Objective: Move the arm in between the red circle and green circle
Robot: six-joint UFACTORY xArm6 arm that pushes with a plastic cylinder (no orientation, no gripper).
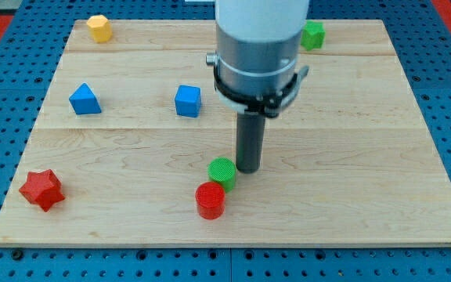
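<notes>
The green circle (222,171) sits near the board's lower middle. The red circle (210,200) lies just below and slightly left of it, the two nearly touching. My tip (248,169) rests on the board right beside the green circle, on its right side, and above-right of the red circle. The dark rod rises from there into the grey and white arm body (258,55).
A red star (41,189) lies at the lower left. A blue triangular block (84,99) and a blue cube (187,101) sit left of the arm. A yellow block (99,27) is at top left, a green block (313,34) at top right. The wooden board (366,157) rests on blue pegboard.
</notes>
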